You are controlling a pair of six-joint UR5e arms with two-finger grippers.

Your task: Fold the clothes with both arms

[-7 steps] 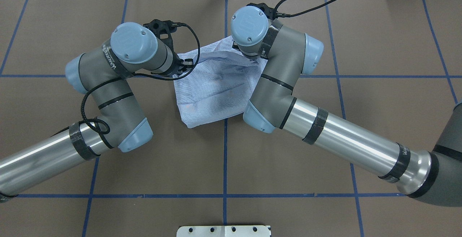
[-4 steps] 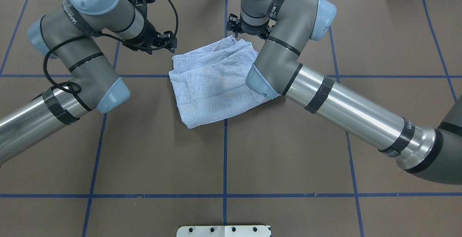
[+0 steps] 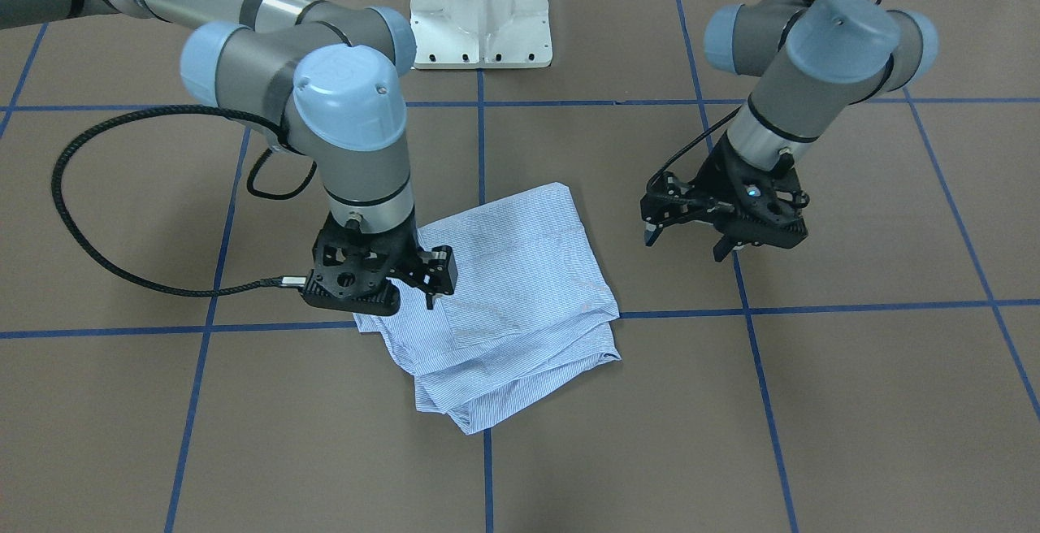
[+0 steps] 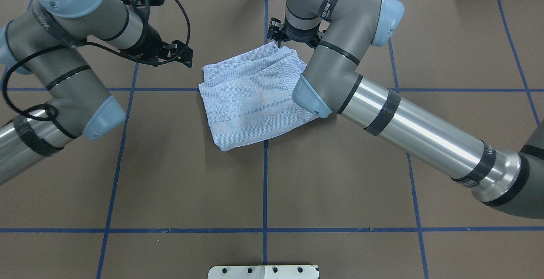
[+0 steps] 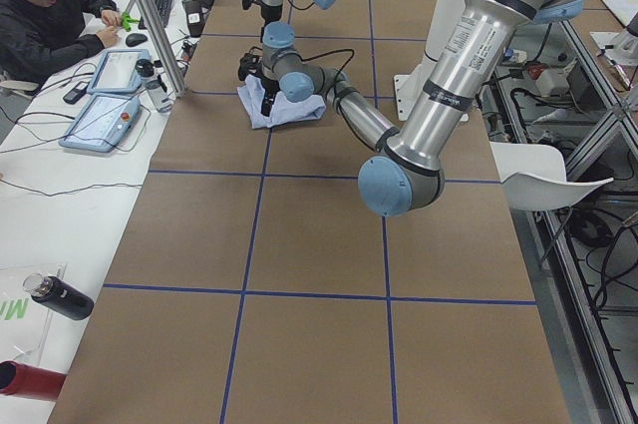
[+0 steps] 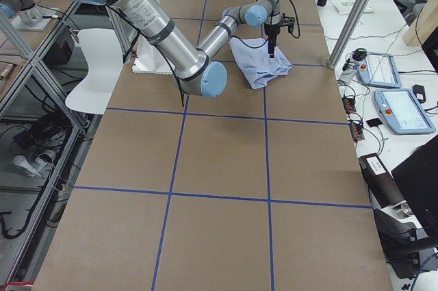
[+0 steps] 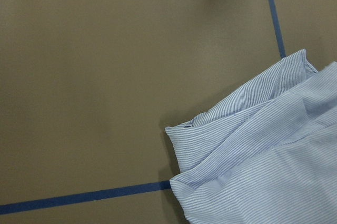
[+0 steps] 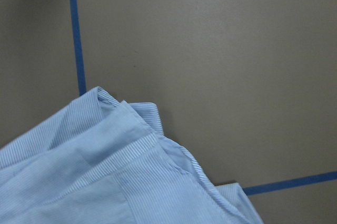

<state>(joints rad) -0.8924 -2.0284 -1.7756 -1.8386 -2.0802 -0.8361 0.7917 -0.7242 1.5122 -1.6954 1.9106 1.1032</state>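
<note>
The light blue striped shirt (image 4: 250, 100) lies folded in a rough square at the far middle of the table, and nothing holds it. It also shows in the front view (image 3: 520, 305) and in both wrist views (image 7: 263, 155) (image 8: 105, 171). My left gripper (image 4: 185, 55) (image 3: 686, 242) hangs open and empty above bare table, off the shirt's left edge. My right gripper (image 3: 435, 281) (image 4: 275, 35) hovers just over the shirt's far right corner, open and clear of the cloth. Its own wrist partly hides it in the overhead view.
The brown table cover (image 4: 170, 177) carries a grid of blue tape lines. The white pedestal base (image 3: 479, 21) stands at the robot's side. An operator (image 5: 50, 15) sits at a side bench with tablets. My right forearm (image 4: 416, 134) crosses above the shirt's right side.
Both grippers have let go of the shirt and risen. The left one has pulled away to the left, the right one has gone almost straight up. The shirt lies flat where it was folded.
</note>
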